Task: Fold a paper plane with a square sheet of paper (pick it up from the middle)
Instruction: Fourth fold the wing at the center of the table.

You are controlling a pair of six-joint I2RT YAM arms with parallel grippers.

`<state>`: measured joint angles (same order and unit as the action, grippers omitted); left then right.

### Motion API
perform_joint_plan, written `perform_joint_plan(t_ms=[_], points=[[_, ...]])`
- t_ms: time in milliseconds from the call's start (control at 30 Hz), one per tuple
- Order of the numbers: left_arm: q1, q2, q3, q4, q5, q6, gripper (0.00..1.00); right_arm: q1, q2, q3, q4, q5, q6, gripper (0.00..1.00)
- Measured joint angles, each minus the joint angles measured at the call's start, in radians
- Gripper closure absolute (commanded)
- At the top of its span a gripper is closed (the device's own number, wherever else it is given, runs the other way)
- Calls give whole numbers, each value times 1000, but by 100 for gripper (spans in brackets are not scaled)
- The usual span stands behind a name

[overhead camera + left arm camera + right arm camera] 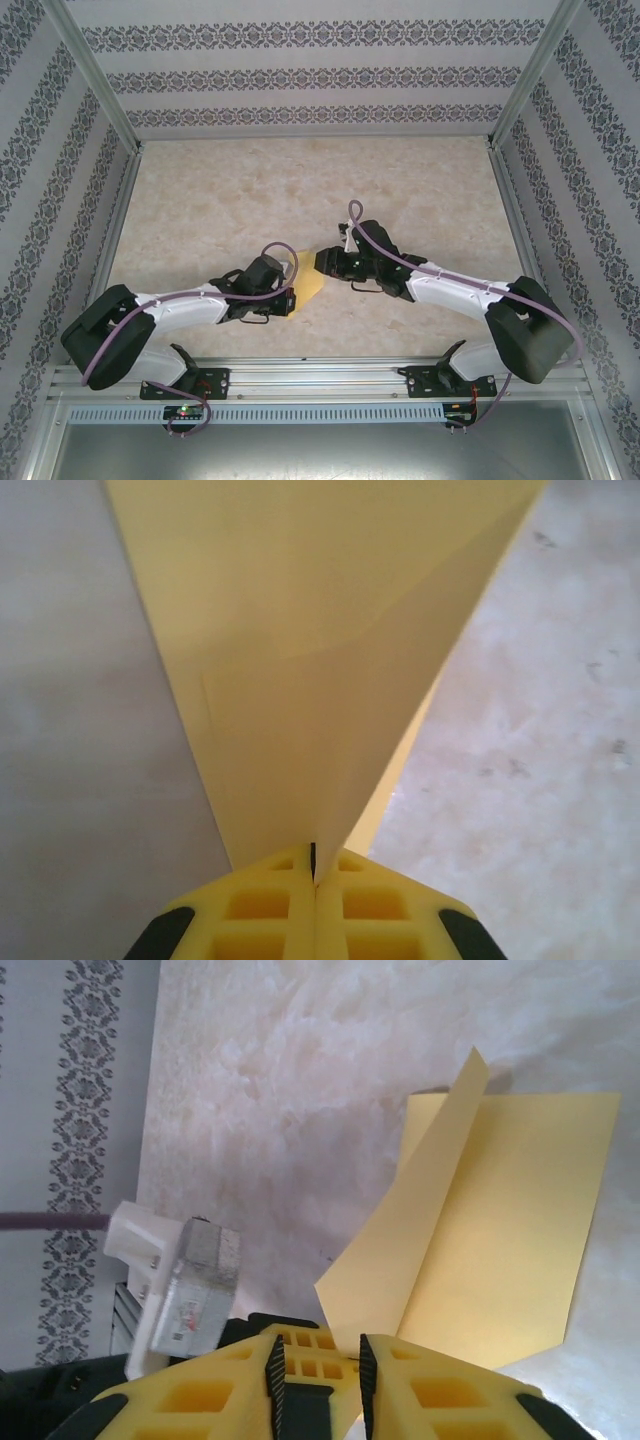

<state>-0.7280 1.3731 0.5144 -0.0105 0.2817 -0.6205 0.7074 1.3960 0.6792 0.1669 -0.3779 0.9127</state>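
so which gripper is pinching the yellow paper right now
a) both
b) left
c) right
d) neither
b: the left gripper has its fingers pressed together on the yellow paper, while the right gripper stands with its jaws parted.

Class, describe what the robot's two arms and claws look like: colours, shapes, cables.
Both arms, left arm and right arm, have white links with bulky black joints. A purple cable loops along each. The left claw and right claw have yellow fingers moulded with square pockets; the right's inner faces are black.
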Motion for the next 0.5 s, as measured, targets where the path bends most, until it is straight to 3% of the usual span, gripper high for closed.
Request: perform_joint_plan(t_ms=[200, 500], points=[[43, 57, 1, 51, 137, 18, 100, 53, 65, -8, 24, -7, -8, 85], [100, 109, 1, 97, 263, 18, 100, 94, 207, 13, 84, -42, 5, 88]])
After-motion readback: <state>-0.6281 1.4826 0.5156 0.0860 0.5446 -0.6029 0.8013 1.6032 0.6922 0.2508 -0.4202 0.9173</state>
